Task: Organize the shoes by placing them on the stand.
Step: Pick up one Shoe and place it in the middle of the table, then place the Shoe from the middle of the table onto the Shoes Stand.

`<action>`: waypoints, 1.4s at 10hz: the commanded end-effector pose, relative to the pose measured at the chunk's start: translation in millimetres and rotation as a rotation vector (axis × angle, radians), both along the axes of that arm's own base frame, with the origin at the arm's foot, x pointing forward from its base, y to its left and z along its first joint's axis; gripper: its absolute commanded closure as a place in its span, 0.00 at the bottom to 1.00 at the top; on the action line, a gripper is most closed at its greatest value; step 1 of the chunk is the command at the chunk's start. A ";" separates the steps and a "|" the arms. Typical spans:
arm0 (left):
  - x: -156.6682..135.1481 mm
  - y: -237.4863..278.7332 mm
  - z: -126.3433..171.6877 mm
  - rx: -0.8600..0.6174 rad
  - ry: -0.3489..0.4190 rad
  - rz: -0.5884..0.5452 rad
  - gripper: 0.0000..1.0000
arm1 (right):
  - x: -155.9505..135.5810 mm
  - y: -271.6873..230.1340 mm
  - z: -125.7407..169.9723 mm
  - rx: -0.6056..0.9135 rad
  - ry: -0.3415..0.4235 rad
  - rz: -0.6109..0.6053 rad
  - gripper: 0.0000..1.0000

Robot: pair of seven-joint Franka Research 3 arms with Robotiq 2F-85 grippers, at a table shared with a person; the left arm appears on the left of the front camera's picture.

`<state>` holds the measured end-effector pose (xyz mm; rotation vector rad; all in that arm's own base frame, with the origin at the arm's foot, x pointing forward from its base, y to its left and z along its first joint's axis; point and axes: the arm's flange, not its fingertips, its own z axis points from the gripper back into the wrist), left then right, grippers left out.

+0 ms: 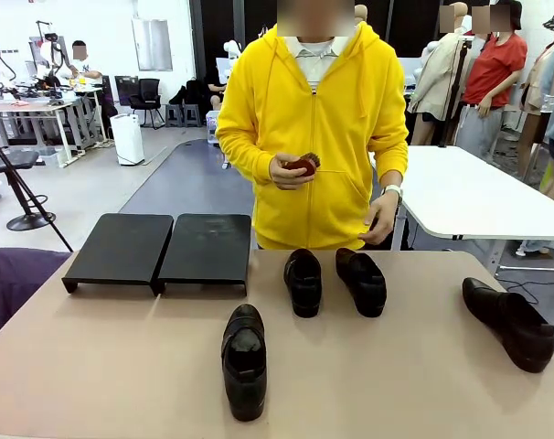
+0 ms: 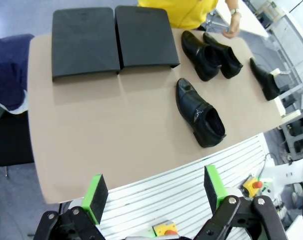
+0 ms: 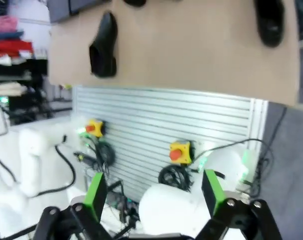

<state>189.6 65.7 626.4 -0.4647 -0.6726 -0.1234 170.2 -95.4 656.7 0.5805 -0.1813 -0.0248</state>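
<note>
A tan table [image 1: 94,366] stood in a large room with a grey floor, with a white table [image 1: 469,192] behind a person in a yellow hoodie [image 1: 304,119] at the far side. The stand [image 1: 158,247], two flat matte black platforms side by side, sat at the far left and carried nothing. Right of it, nearer the robot, lay the nearest shoe [image 1: 245,359], its long axis running near to far and its toe away from the robot in the left wrist view. Beyond it the middle pair [image 1: 303,282] lay roughly parallel, just apart, lengthwise toward the person. The right shoe [image 1: 510,322] lay diagonally, well apart, by the right edge; I could not tell its toe end. All were glossy black leather. The left gripper [image 2: 154,192] and the right gripper [image 3: 154,192] hung off the table with jaws wide and empty.
</note>
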 end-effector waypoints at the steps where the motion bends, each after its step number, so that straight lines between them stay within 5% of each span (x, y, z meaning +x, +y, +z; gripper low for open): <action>1: -0.5 1.2 -0.3 -0.008 -0.006 -0.016 0.00 | 3.1 12.5 -27.1 -0.076 -0.063 -0.114 0.00; 2: -0.5 1.2 -0.3 -0.008 -0.006 -0.016 0.00 | 0.0 0.0 0.0 0.000 0.000 0.000 0.00; 9: 0.0 -0.1 0.0 0.000 0.000 0.000 0.00 | 0.0 0.0 0.0 0.000 0.000 0.000 0.00; 12: 67.0 -179.8 -64.3 -0.003 0.277 -0.209 0.00 | 0.0 0.0 0.0 0.000 0.000 0.000 0.00; 13: 81.8 -238.5 -99.0 0.009 0.413 -0.201 0.00 | 0.0 0.0 0.0 0.000 0.000 0.000 0.00; 14: 94.5 -298.4 -139.8 0.060 0.409 -0.047 0.00 | 0.0 0.0 0.0 0.000 0.000 0.000 0.00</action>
